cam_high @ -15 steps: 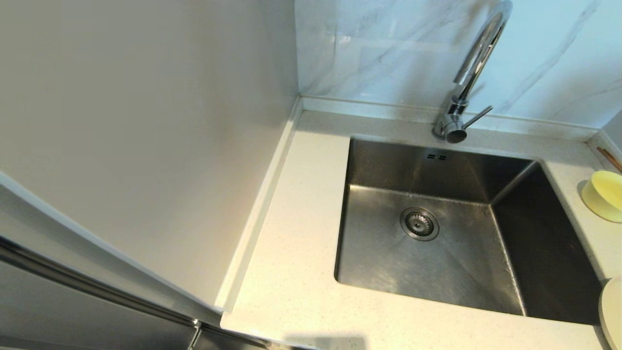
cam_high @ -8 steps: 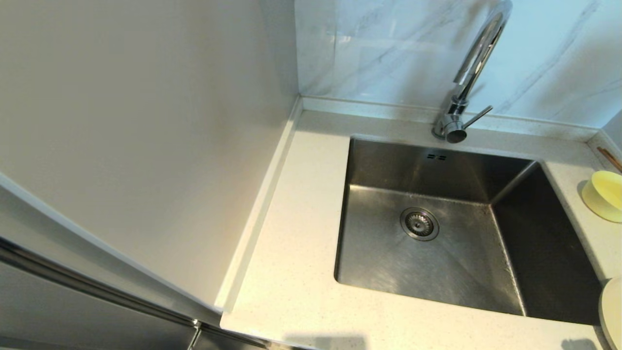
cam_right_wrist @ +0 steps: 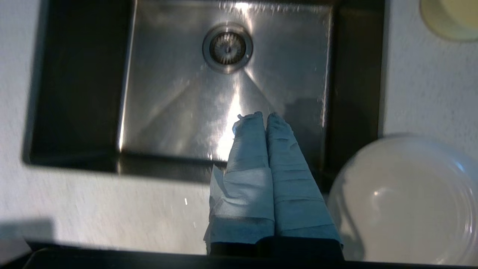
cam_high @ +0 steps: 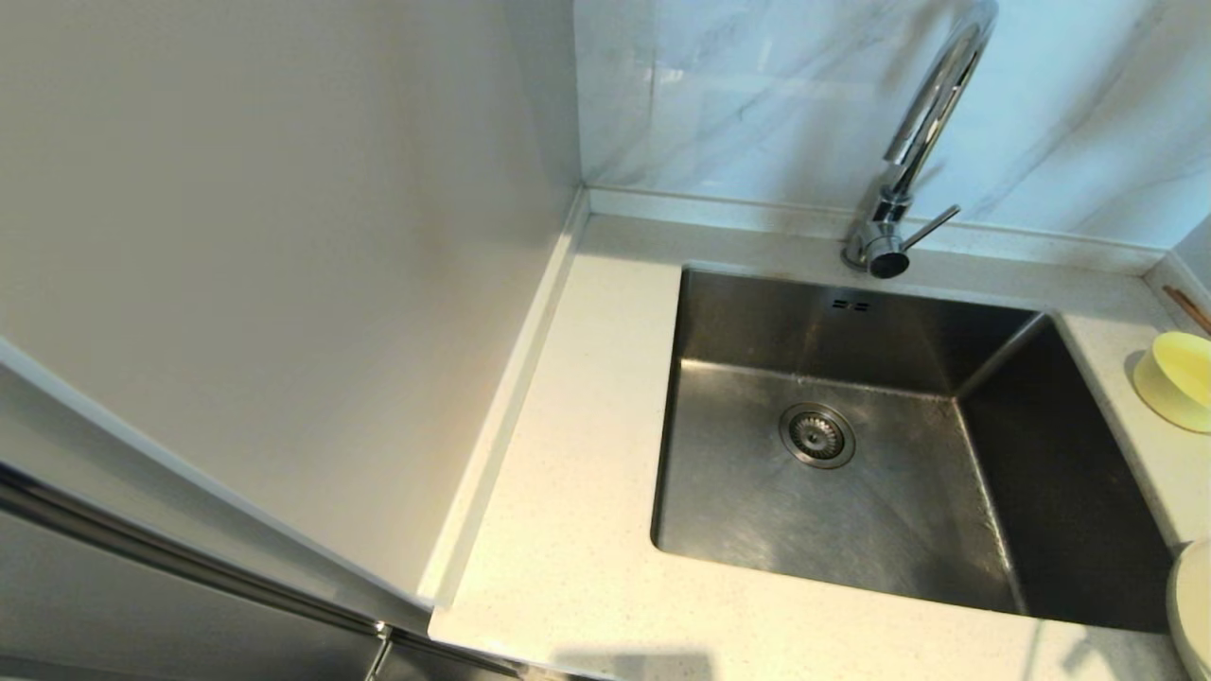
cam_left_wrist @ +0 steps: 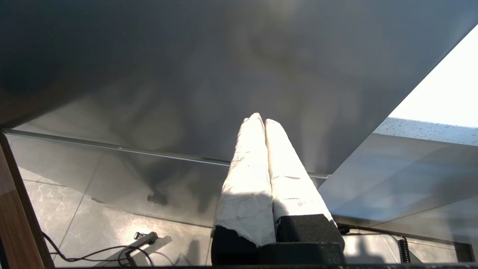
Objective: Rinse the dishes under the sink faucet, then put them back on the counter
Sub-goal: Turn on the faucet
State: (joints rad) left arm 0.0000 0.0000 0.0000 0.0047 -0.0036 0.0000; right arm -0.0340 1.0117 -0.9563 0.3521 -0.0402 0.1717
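Overhead, from the head view, the sink [cam_high: 851, 454] is seen sunk into the cream speckled table [cam_high: 568, 530], with its round drain strainer [cam_high: 816, 435] near the middle of the basin floor. The chrome faucet [cam_high: 913, 142] stands behind the sink's back edge, its thin lever [cam_high: 927, 229] pointing toward the right. On the table to the right of the sink, the pale-yellow bowl [cam_high: 1176, 378] is placed toward the back, and the cream-white plate [cam_high: 1192, 605] is cut off at the near right corner. Neither arm is seen there.

From the left wrist view, the left pincer [cam_left_wrist: 261, 121] is shown closed and empty, its white-wrapped fingers [cam_left_wrist: 246, 179] pressed together in front of a grey panel [cam_left_wrist: 186, 74].

From the right wrist view, the right pincer [cam_right_wrist: 263, 117] is shown closed on nothing, held above the sink's near edge, with the plate [cam_right_wrist: 407, 201] just beside it and the bowl [cam_right_wrist: 452, 18] farther off.
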